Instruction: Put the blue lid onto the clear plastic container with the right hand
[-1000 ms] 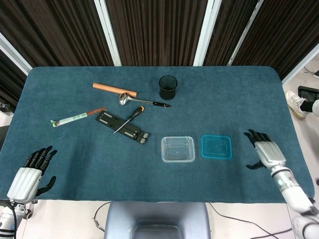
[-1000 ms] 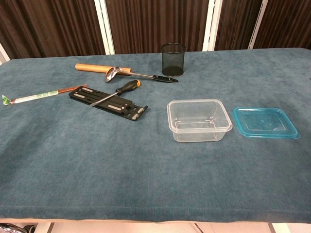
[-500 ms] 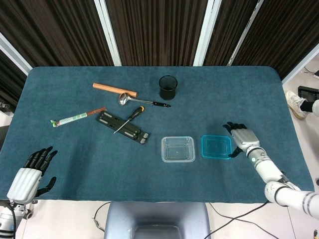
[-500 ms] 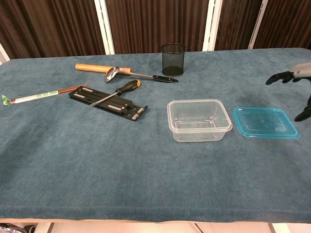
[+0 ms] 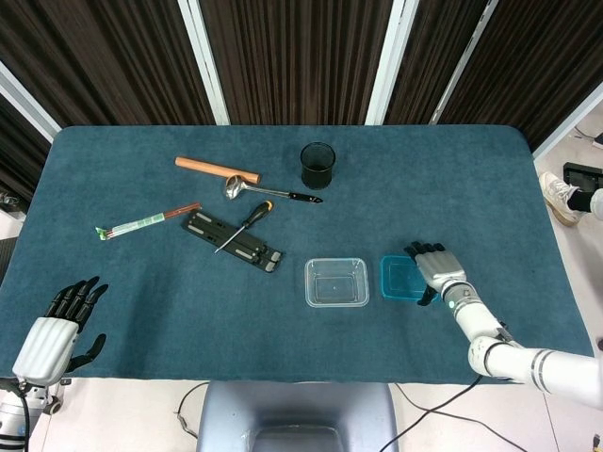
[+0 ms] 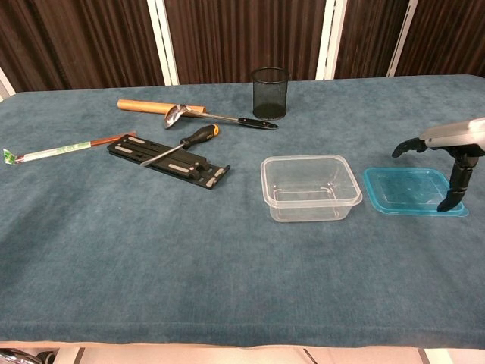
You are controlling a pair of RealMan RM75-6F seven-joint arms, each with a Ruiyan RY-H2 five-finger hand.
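The step in hand is judged to be the reach for the flat, translucent blue plastic lid, which lies on the dark teal cloth-covered table just to the right of the clear rectangular plastic container, near it but apart. The lid has not yet been taken up. The right hand is seen above the lid's right part; in the chest view its fingers are spread and reach forward above the lid, while the thumb points down toward the lid's near right corner. Whether the thumb tip touches the lid cannot be told. Nothing is held in it. The left hand is seen only in the head view, near the table's near left corner, with fingers apart and nothing held. For the next move, a lowering of the right hand is called for, so that one edge of the thin lid can be pinched between thumb and fingers; since the lid lies flat on the soft cloth, a grip at its raised rim is judged most likely to hold. A lift and a carry leftward over the open container would then be needed.
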